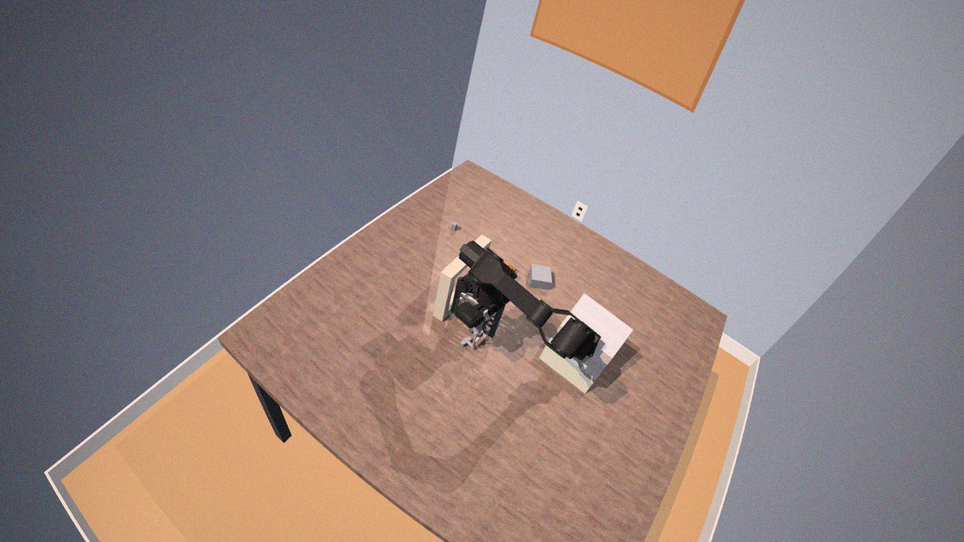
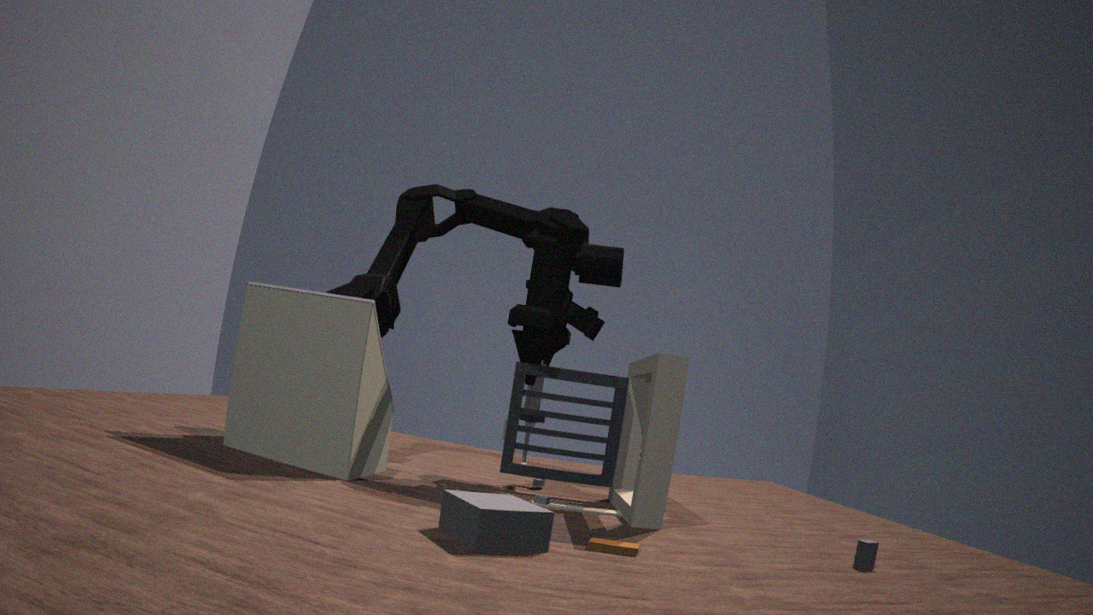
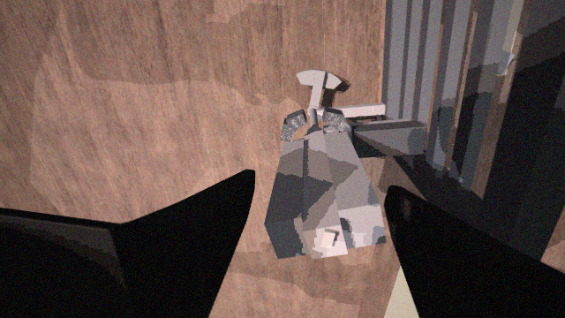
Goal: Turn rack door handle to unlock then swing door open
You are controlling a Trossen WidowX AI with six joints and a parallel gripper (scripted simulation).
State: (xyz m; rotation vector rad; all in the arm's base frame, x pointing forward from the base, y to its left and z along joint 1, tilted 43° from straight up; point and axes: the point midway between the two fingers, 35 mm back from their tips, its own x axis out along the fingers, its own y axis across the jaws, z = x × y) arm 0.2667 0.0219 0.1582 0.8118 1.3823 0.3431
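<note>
The dark slatted door (image 2: 615,428) (image 3: 399,66) stands swung out from the cream frame (image 2: 663,436) (image 1: 443,296), roughly square to it; its exact angle cannot be read. The grey upright handle (image 3: 318,177) stands beside the door's free side, joined to it by a dark bracket. My gripper (image 3: 320,186) (image 2: 532,374) points down over the handle and is open. In the wrist view its black fingers stand apart on either side of the handle, with a gap showing on each side. Metal parts and a pale curved piece (image 3: 333,80) show at the handle's lower end.
A large pale box with a sloped side (image 2: 290,374) (image 1: 606,320) stands by the arm's base. A grey block (image 1: 540,275) (image 2: 496,527), an orange bar (image 2: 612,547) and a small dark cylinder (image 2: 865,556) (image 1: 454,226) stand or lie on the wooden table (image 1: 350,296).
</note>
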